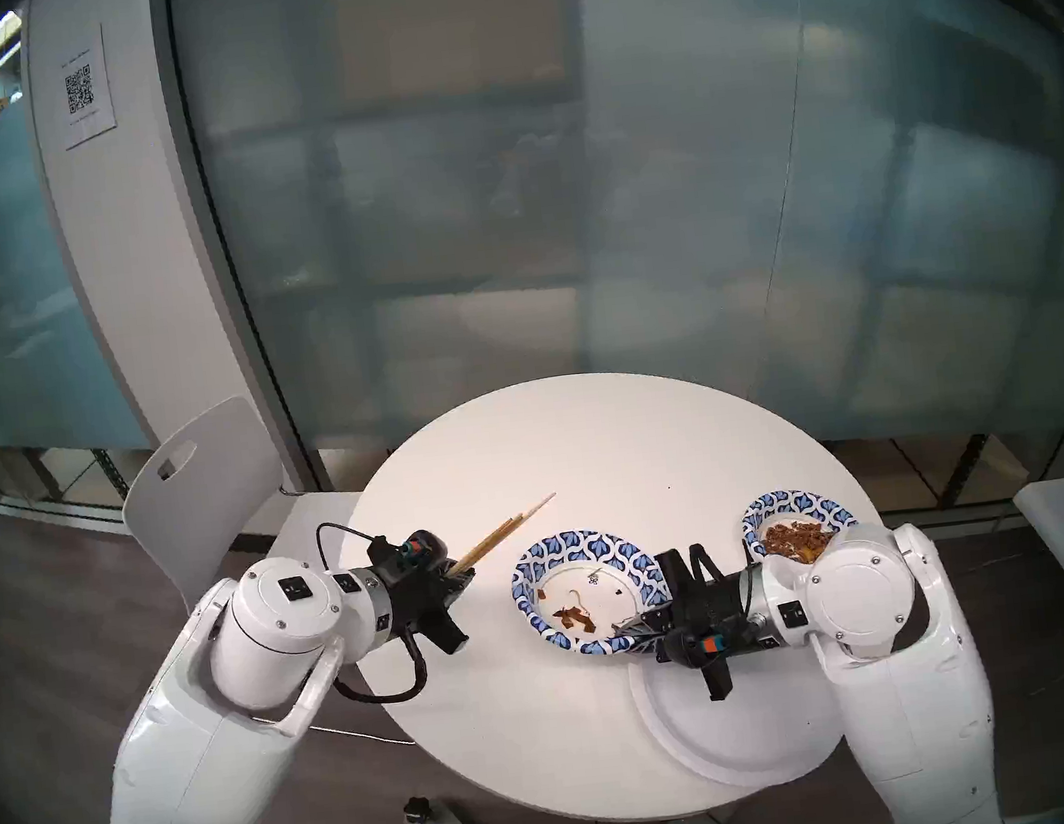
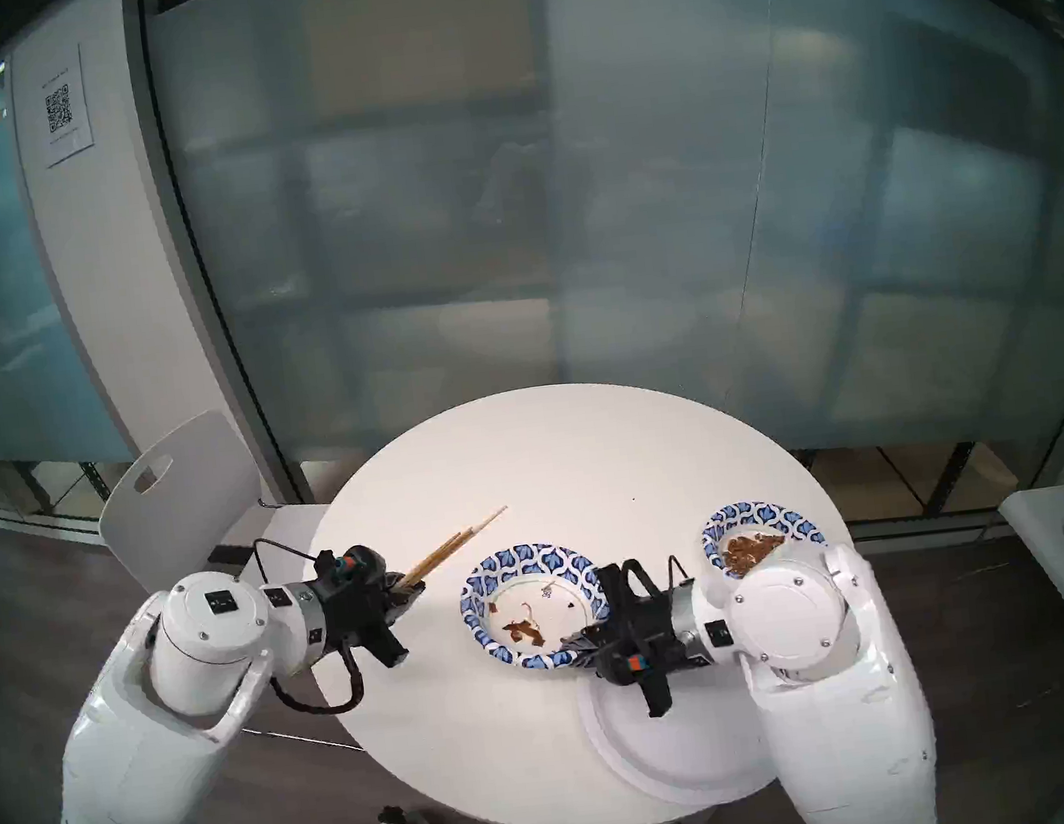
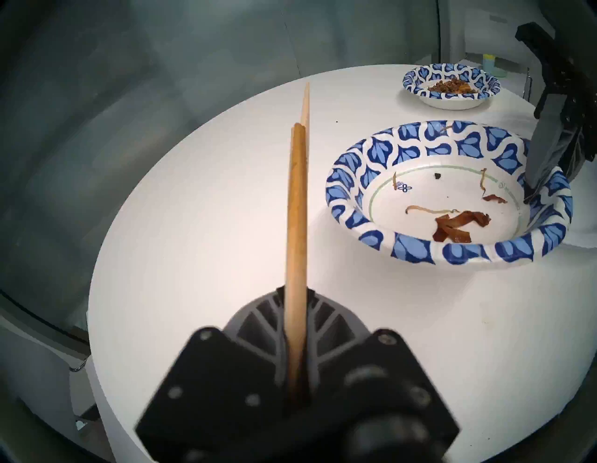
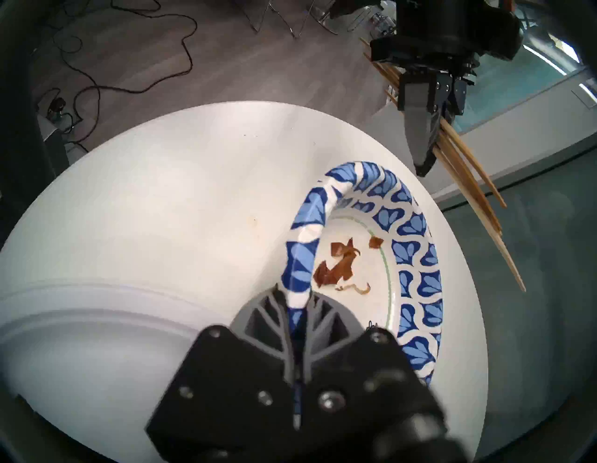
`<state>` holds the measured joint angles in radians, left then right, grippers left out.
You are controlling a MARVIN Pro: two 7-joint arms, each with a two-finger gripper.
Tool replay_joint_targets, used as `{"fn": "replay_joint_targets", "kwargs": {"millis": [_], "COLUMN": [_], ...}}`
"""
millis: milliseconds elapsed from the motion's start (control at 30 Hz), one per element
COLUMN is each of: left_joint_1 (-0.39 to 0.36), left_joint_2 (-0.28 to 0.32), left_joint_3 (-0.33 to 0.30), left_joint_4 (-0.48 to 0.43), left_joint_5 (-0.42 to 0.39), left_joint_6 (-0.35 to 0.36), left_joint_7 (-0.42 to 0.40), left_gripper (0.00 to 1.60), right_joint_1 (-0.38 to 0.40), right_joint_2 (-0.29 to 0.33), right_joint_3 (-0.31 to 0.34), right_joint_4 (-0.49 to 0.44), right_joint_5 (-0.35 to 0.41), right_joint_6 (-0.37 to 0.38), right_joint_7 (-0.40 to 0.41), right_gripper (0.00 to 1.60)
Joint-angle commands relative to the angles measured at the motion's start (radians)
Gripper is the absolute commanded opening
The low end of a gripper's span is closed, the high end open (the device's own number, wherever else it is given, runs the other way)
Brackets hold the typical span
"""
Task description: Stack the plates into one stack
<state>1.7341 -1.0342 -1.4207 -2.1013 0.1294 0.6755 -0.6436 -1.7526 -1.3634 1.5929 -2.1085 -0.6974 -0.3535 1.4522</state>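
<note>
At the near right edge of the round white counter, a large white plate is seen lying flat, partly covered by the right arm. Just beyond it, the right end effector is closed on the near rim of a blue-and-white patterned plate, which is tilted, its gripped side raised; brown food scraps are seen inside. To the left, the left end effector is clamped on a bundle of wooden chopsticks held above the counter. Farther right, a second patterned plate filled with brown food is set near the counter's edge.
</note>
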Motion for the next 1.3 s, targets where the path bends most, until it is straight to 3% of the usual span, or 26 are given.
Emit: {"fn": "replay_joint_targets", "kwargs": {"millis": [0, 567, 1000, 1033, 1267], "left_joint_1": [-0.014, -0.017, -0.016, -0.015, -0.014], "left_joint_2": [-0.004, -0.017, -0.023, -0.023, -0.024], "left_joint_3": [0.018, 0.105, 0.154, 0.158, 0.170], "left_joint_4": [-0.022, -0.032, -0.040, -0.041, -0.045], "left_joint_5": [0.005, 0.030, 0.054, 0.056, 0.064], "left_joint_6": [-0.004, 0.000, 0.001, 0.002, 0.005], "left_joint_7": [0.001, 0.017, 0.027, 0.027, 0.031], "left_gripper": [0.00, 0.00, 0.00, 0.00, 0.00], "right_joint_1": [-0.121, -0.347, -0.494, -0.546, -0.588], "right_joint_2": [0.013, -0.051, -0.129, -0.134, -0.193], "right_joint_3": [0.078, 0.296, 0.382, 0.395, 0.431], "right_joint_4": [-0.127, -0.322, -0.335, -0.335, -0.335], "right_joint_5": [0.037, 0.081, 0.096, 0.109, 0.103], "right_joint_6": [0.022, 0.072, 0.052, 0.041, -0.003], "right_joint_7": [0.009, 0.031, 0.031, 0.031, 0.031], "right_gripper": [0.00, 0.00, 0.00, 0.00, 0.00]}}
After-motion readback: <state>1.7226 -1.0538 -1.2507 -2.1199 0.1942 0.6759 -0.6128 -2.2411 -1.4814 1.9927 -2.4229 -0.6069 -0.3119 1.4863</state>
